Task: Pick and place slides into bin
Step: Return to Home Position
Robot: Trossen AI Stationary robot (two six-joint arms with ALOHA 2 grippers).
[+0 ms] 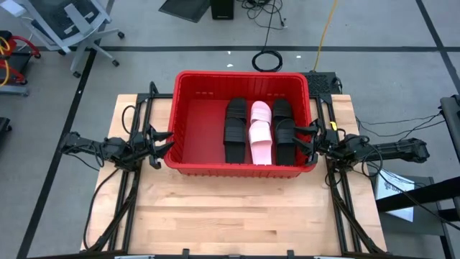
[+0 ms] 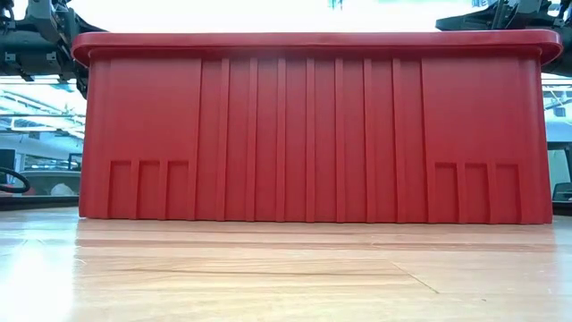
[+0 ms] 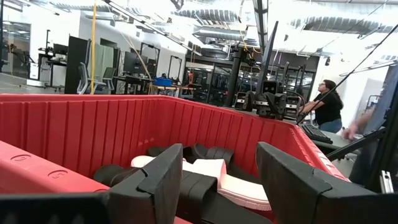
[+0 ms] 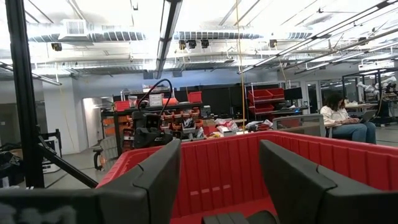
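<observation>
The red bin (image 1: 194,129) stands at the table's far middle; its near wall fills the low view (image 2: 313,125). Inside lie slides side by side: a black one (image 1: 236,129), a pale pink one (image 1: 261,133) and a black one (image 1: 284,129). They also show in the left wrist view (image 3: 205,177). My left gripper (image 1: 164,142) is open and empty at the bin's left rim. My right gripper (image 1: 310,140) is open and empty at the bin's right rim. Further slides are hidden or out of view.
The bare wooden table (image 1: 237,216) lies in front of the bin. Black frame rails (image 1: 122,208) run along both table sides. People sit at desks in the room beyond (image 3: 324,102) (image 4: 345,118).
</observation>
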